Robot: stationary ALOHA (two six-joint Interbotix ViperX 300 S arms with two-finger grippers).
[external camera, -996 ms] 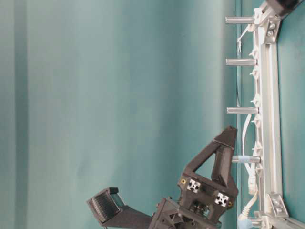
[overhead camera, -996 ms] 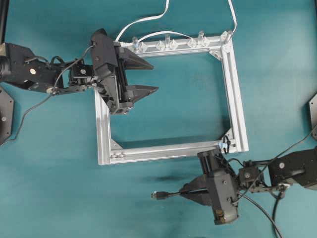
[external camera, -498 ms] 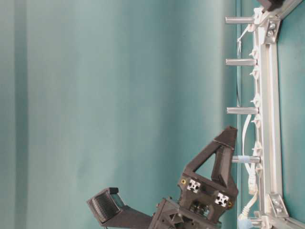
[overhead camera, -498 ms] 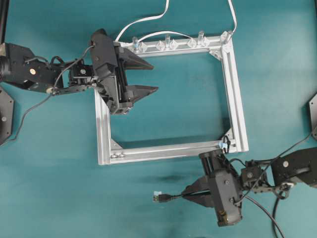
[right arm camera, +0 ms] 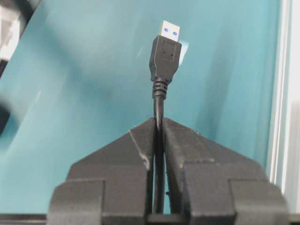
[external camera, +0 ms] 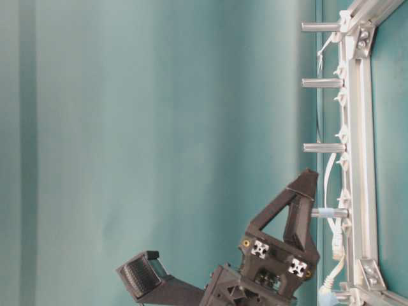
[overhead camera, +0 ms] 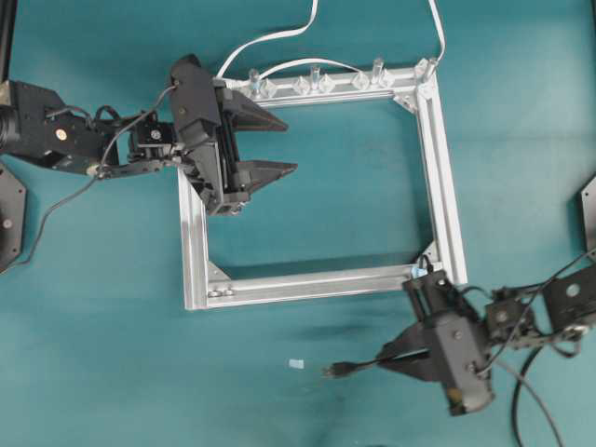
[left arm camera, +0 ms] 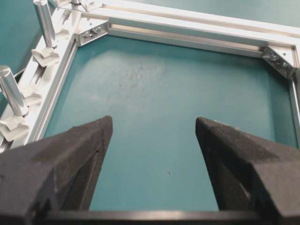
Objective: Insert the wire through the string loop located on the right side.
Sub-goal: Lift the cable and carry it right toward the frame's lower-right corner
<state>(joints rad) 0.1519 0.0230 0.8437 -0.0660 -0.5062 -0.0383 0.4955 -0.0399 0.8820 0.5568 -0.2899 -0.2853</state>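
The right pincer [overhead camera: 396,352] pinched the wire [overhead camera: 358,366], plug pointing left, lengthwise parallel to the silver frame's [overhead camera: 317,282] near rail.

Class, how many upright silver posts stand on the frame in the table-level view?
5, in a row along one rail of the silver frame: top post, second post, third post, and fourth and bottom posts with blue bands. Others may lie off-picture.

One silver square frame [overhead camera: 317,177], one black wire [overhead camera: 358,366], one white cable [overhead camera: 270,37], one string loop [overhead camera: 422,268], five upright metal posts [external camera: 322,83], and two grippers: left gripper [overhead camera: 275,144], right gripper [overhead camera: 389,353].
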